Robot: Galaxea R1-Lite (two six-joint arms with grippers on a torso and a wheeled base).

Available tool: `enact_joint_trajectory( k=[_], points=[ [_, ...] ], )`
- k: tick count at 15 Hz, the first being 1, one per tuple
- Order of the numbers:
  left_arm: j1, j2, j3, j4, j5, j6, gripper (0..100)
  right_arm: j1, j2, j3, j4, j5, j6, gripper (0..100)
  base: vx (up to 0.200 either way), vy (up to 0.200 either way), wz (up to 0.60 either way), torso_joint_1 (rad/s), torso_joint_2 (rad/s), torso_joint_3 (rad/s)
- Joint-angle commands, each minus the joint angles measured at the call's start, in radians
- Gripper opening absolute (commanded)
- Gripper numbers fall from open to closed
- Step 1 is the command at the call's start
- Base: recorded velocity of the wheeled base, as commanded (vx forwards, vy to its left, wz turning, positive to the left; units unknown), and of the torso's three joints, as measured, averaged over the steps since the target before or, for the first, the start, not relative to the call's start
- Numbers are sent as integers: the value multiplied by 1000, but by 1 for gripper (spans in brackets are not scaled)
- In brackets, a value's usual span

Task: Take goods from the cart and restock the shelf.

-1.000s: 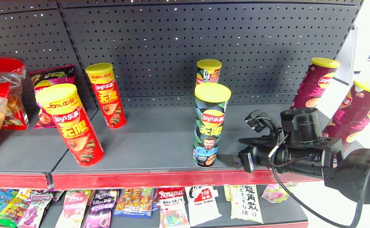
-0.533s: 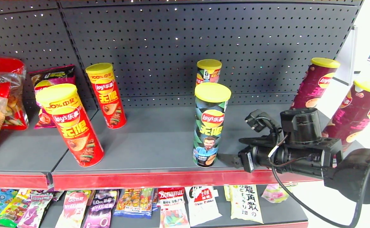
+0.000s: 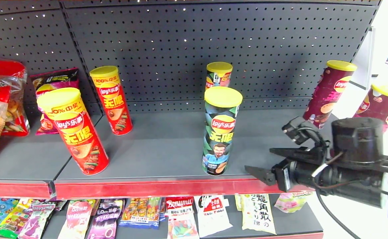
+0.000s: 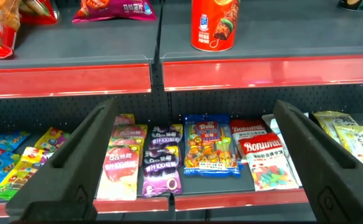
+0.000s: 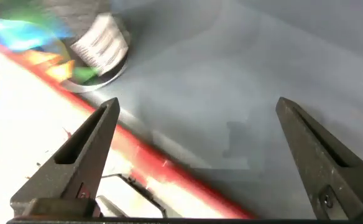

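Observation:
A green-and-black chips can (image 3: 221, 132) with a yellow lid stands upright near the front edge of the grey shelf (image 3: 167, 142). My right gripper (image 3: 267, 162) is open and empty, a short way to the can's right at the shelf's red lip, not touching it. In the right wrist view the right gripper (image 5: 197, 102) is spread over the shelf board, with the can's base (image 5: 97, 53) off to one side. My left gripper (image 4: 195, 106) is open and empty, facing the lower shelf level of candy bags (image 4: 209, 149).
A second green can (image 3: 219, 74) stands behind the first. Two red cans (image 3: 76, 132) (image 3: 111, 99) are on the left, two purple cans (image 3: 330, 89) (image 3: 383, 103) on the right, snack bags (image 3: 1, 99) at far left. A pegboard wall (image 3: 180, 43) backs the shelf.
My right gripper has drawn back to the right, away from the green can. The can stays upright in place.

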Motion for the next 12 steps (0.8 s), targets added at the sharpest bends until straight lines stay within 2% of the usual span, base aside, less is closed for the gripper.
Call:
enact_joint_trajectory(
  k=[1,4,5,6,7,8,9,10,11,12],
  points=[
    [0,0,0,0,0,0,100,84,-371,116,6,-86,-8,100,0,0,0,0,0,0],
    [-1,0,0,0,0,0,100,203,-656,243,26,-258,-26,100,0,0,0,0,0,0],
    [0,0,0,0,0,0,100,211,-796,321,43,-299,-58,100,0,0,0,0,0,0],
    [-1,0,0,0,0,0,100,206,-871,369,52,-307,-64,100,0,0,0,0,0,0],
    [0,0,0,0,0,0,100,162,-1069,444,132,-331,-67,100,0,0,0,0,0,0],
    [0,0,0,0,0,0,100,127,-1150,449,201,-351,-67,100,0,0,0,0,0,0],
    [0,0,0,0,0,-3,100,8,-1373,404,502,-402,-67,100,0,0,0,0,0,0],
    [-1,0,0,0,-2,-3,100,-47,-1465,364,672,-419,-66,100,0,0,0,0,0,0],
    [-1,0,0,0,-2,-2,100,-119,-1549,306,910,-443,-55,100,0,0,0,0,0,0],
    [-1,0,0,0,-2,-3,100,-147,-1549,284,976,-496,-21,100,0,0,0,0,0,0]
  ],
)
